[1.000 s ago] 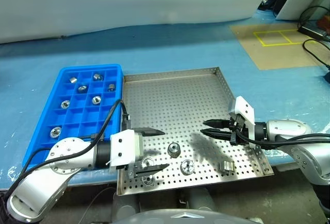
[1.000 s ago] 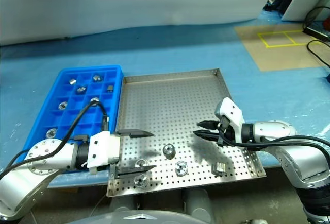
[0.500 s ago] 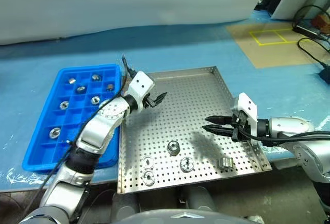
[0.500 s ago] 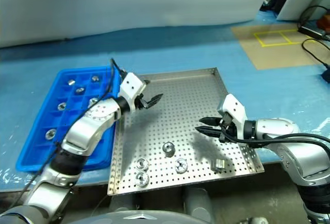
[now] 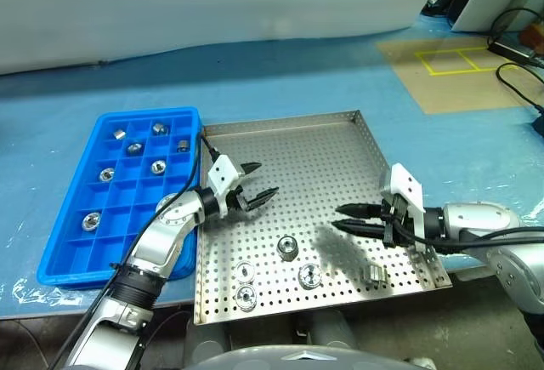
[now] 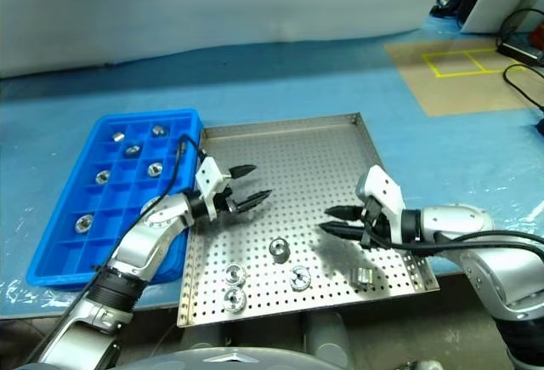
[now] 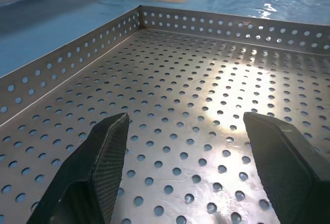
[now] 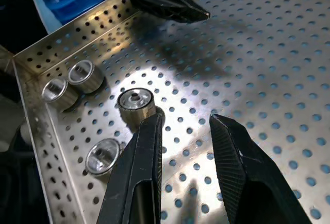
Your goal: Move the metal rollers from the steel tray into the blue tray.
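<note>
surroundings: we see blue sheeting (image 5: 280, 72) under both trays, nothing blocking | rollers: five shiny metal rollers (image 5: 286, 247) near the steel tray (image 5: 297, 157) front rim, others in the blue tray (image 5: 93, 242) | left gripper (image 5: 259, 185): spread wide, empty, over steel tray | right gripper (image 5: 342, 218): partly open, empty

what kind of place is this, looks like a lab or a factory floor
Most likely a robot test bench in a workshop or lab: a perforated steel tray of metal rollers beside a blue tray with compartments, on blue sheeting, with yellow tape squares and cables at the far right.
</note>
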You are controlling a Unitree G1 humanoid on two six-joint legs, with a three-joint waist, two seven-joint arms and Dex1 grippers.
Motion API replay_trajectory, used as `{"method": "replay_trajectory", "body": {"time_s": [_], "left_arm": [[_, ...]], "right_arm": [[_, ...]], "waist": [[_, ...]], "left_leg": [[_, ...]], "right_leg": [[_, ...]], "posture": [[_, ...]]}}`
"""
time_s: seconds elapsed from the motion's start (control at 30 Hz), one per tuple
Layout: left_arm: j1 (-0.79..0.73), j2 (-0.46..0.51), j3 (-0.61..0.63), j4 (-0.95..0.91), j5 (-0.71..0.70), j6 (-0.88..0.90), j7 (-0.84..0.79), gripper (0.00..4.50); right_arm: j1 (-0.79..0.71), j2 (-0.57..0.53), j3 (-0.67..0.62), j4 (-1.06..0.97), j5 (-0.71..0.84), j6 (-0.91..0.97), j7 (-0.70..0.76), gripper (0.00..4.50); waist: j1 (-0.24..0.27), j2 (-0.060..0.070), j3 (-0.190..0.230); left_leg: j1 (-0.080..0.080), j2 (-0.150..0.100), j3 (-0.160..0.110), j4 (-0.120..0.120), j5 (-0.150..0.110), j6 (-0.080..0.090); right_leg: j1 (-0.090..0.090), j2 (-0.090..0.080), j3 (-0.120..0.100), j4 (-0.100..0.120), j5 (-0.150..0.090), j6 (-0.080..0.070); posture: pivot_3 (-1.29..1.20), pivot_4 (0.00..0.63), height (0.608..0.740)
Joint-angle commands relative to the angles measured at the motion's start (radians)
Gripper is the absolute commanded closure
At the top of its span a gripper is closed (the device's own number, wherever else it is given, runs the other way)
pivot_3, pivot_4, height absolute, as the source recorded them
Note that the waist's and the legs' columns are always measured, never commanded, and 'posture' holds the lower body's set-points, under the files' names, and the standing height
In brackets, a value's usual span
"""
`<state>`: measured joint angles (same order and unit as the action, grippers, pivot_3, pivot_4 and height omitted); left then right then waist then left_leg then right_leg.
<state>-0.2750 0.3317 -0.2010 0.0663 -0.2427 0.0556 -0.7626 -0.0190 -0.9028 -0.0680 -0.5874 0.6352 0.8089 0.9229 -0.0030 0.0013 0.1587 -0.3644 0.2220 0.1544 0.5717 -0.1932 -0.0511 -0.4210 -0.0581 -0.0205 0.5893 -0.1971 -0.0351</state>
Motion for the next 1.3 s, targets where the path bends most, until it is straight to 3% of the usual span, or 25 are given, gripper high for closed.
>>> {"method": "replay_trajectory", "body": {"time_s": [0.03, 0.23, 0.33, 0.53, 0.6, 0.9, 1.3], "left_arm": [[0.026, 0.006, 0.033, -0.043, -0.013, 0.023, 0.011, 0.78], [0.085, 0.014, 0.043, -0.081, 0.007, 0.034, 0.041, 0.78], [0.112, 0.022, 0.058, -0.118, 0.003, 0.047, 0.057, 0.75], [0.151, 0.038, 0.086, -0.211, -0.022, 0.098, 0.072, 0.75], [0.169, 0.05, 0.09, -0.248, -0.042, 0.124, 0.06, 0.75], [0.265, 0.183, -0.002, -0.426, -0.072, 0.145, -0.114, 0.75], [0.254, 0.276, -0.047, -0.361, -0.046, 0.051, -0.29, 0.75]], "right_arm": [[0.01, -0.02, -0.02, -0.052, -0.01, -0.049, 0.016, 3.05], [0.009, 0.003, 0.014, -0.068, -0.004, -0.085, 0.033, 3.05], [0.006, 0.019, 0.038, -0.082, 0.009, -0.093, 0.04, 2.46], [-0.026, 0.041, 0.06, -0.08, 0.005, -0.086, 0.02, 0.44], [-0.042, 0.038, 0.077, -0.057, -0.004, -0.087, 0.032, 0.07], [-0.037, 0.032, 0.099, -0.041, -0.024, -0.088, 0.031, 0.07], [0.002, 0.028, 0.075, -0.054, -0.031, -0.083, 0.014, 0.07]], "waist": [[-0.004, 0.0, 0.0], [-0.005, 0.0, 0.0], [-0.005, 0.0, 0.0], [-0.002, 0.0, 0.0], [0.0, 0.0, 0.0], [0.036, 0.0, 0.0], [0.043, 0.001, 0.0]], "left_leg": [[0.0, 0.0, 0.0, 0.0, 0.0, 0.0], [-0.002, 0.0, 0.0, -0.002, 0.0, -0.001], [-0.002, 0.0, 0.0, -0.005, 0.0, -0.001], [-0.002, 0.0, 0.0, -0.006, 0.001, -0.001], [-0.001, 0.0, 0.0, -0.006, 0.001, -0.001], [0.001, 0.0, 0.0, -0.007, 0.001, -0.002], [0.004, 0.0, 0.001, -0.008, 0.002, -0.004]], "right_leg": [[0.0, 0.0, 0.0, 0.0, 0.0, 0.0], [0.0, 0.0, 0.0, -0.001, 0.0, 0.0], [0.0, 0.0, -0.001, -0.001, 0.001, -0.005], [-0.001, 0.0, -0.001, -0.001, 0.0, -0.005], [-0.001, 0.0, -0.001, -0.001, -0.002, -0.001], [-0.002, 0.0, -0.001, -0.001, -0.002, -0.001], [-0.002, 0.0, -0.001, -0.001, -0.002, -0.001]], "posture": [[-0.18, 0.15, 0.74], [-0.13, 0.15, 0.74], [-0.1, 0.15, 0.74], [-0.07, 0.15, 0.74], [-0.07, 0.15, 0.74], [-0.08, 0.15, 0.74], [-0.12, 0.15, 0.74]]}}
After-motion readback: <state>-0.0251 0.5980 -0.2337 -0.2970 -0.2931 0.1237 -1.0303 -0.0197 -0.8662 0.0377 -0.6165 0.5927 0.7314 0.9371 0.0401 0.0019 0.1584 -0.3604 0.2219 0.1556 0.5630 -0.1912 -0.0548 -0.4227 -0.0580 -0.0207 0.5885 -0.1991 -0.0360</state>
